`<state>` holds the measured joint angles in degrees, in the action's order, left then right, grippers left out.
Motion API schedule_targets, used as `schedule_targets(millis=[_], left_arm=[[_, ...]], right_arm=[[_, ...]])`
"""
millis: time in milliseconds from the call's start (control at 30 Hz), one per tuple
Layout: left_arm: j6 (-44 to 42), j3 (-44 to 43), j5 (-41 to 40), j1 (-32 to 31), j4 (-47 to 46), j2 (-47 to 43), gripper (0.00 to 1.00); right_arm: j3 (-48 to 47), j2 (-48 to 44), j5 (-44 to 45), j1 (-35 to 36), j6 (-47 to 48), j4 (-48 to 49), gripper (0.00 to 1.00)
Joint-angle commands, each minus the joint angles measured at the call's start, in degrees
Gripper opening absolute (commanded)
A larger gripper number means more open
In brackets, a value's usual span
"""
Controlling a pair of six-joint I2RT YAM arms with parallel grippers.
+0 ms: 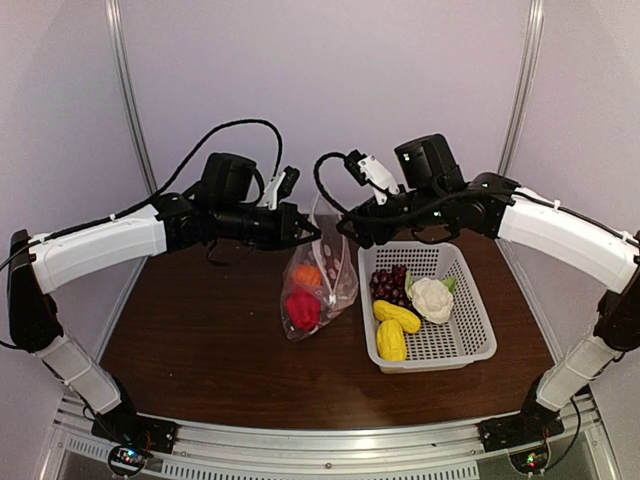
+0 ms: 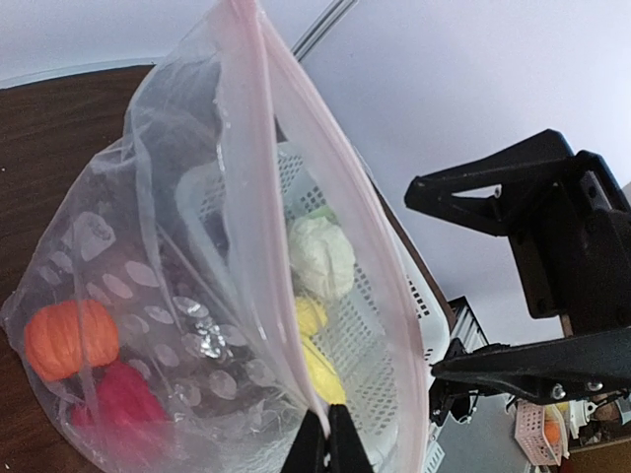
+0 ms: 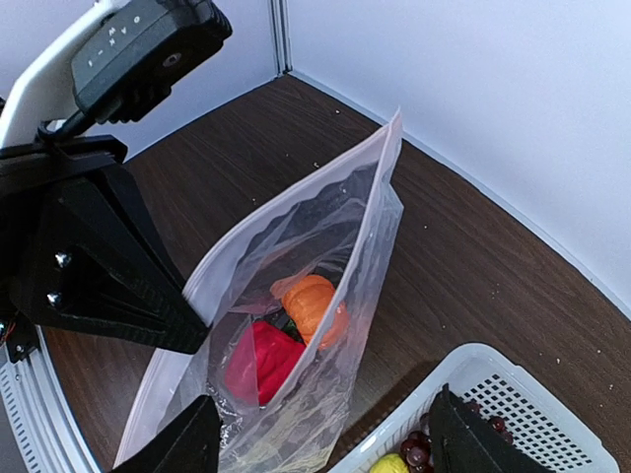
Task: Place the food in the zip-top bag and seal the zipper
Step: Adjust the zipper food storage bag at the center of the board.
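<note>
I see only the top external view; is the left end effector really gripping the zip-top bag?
Observer: Yes. The left wrist view shows the left end effector shut on the zipper edge of the zip-top bag.
Operator: Thank you. How open is the mouth?
Observer: In the right wrist view, it is a wide opening between the two lips.
Operator: And the right end effector?
Observer: The right end effector is open and gripping nothing; the bag's lower end shows between its fingers.

Dark wooden table (image 1: 200,340) amid pale lilac walls (image 1: 330,70).
</note>
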<state>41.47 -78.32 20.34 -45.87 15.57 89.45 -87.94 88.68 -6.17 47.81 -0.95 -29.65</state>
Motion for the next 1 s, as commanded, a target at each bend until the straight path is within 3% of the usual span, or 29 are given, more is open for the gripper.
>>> schedule_targets(millis=[0, 233, 400, 633, 733, 967], left_arm=[[-0.69, 0.72, 0.63, -0.36, -3.93, 0.31, 0.00], [-0.69, 1.54, 0.73, -0.36, -4.07, -0.04, 0.00], [-0.83, 1.99, -0.29, -0.36, -4.17, -0.95, 0.00], [-3.06, 0.30, -5.92, -0.36, -1.33, -2.64, 0.00], [-6.28, -3.24, -10.66, -0.36, 1.57, -3.35, 0.00], [-12.55, -7.61, -19.04, -0.36, 3.13, -7.78, 0.00]], right_arm=[[-2.77, 2.21, -1.32, -0.18, -2.57, -0.62, 0.71], [-5.45, 5.36, 0.51, -0.13, -4.45, -1.30, 0.65], [-8.07, 7.47, 5.87, 0.22, -6.57, -2.44, 0.54], [-15.67, 11.00, 5.91, 0.69, -6.38, -3.75, 0.12], [-21.90, 13.74, 5.91, 0.62, -5.00, -5.29, 0.00], [-29.72, 15.30, 7.30, 0.93, -2.66, -5.57, 0.00]])
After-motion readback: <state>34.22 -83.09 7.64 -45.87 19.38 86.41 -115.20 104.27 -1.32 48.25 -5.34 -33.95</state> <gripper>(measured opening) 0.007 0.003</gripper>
